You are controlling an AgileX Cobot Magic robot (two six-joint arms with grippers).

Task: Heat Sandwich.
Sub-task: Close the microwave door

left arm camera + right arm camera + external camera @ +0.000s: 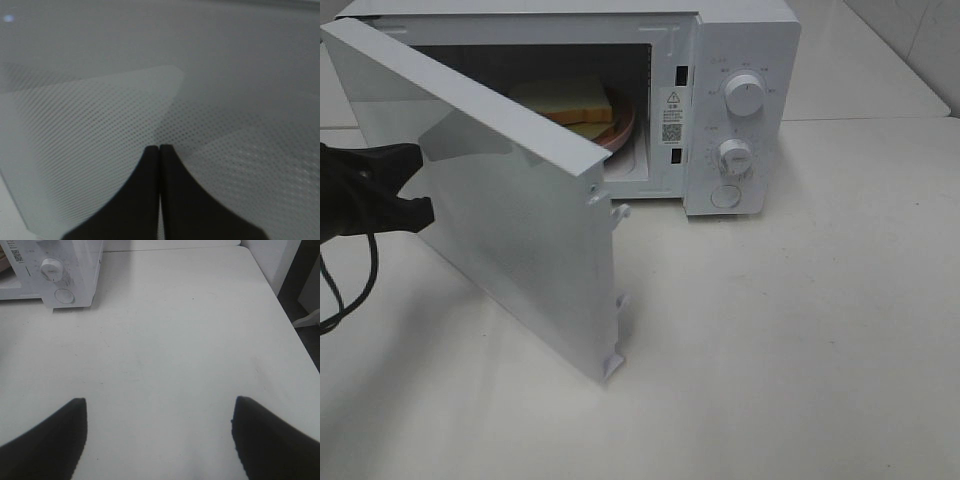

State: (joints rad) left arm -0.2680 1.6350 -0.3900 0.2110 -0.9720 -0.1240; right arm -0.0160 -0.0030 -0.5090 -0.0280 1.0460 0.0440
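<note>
**A:** What is seen, taken from the largest thing down?

**B:** A white table [800, 350] is spread under everything. A white microwave [740, 40] is set on its far part. The microwave's door [510, 220] is hinged at the left and stands wide open, angled toward the high camera.

**A:** And the arms?

**B:** The left gripper [160, 150] is found at the left side of the door. Its jaws are pressed together, tip against tip, close to the dotted mesh of the door window. Whether the panel is touched cannot be told. The right gripper [160, 405] is held over bare table, well apart from the microwave. Its jaws are spread wide and nothing is held between them.

**A:** Where is the sandwich?

**B:** The sandwich [570, 100] is seen inside the cavity, laid on a round pink plate [625, 125]. A pale tan slice is shown on top, with a browner edge beneath it and a yellow layer lower down. No more of the filling can be made out.

**A:** Is anything placed in the way?

**B:** The upper edge of the open door is drawn across the near left of the cavity, so part of the sandwich and most of the plate are hidden. Only the right rim of the plate is shown.

**A:** And the smallest things?

**B:** On the control panel an upper knob [744, 97] is mounted above a lower knob [733, 155]. A round button [725, 196] is set below them.
</note>
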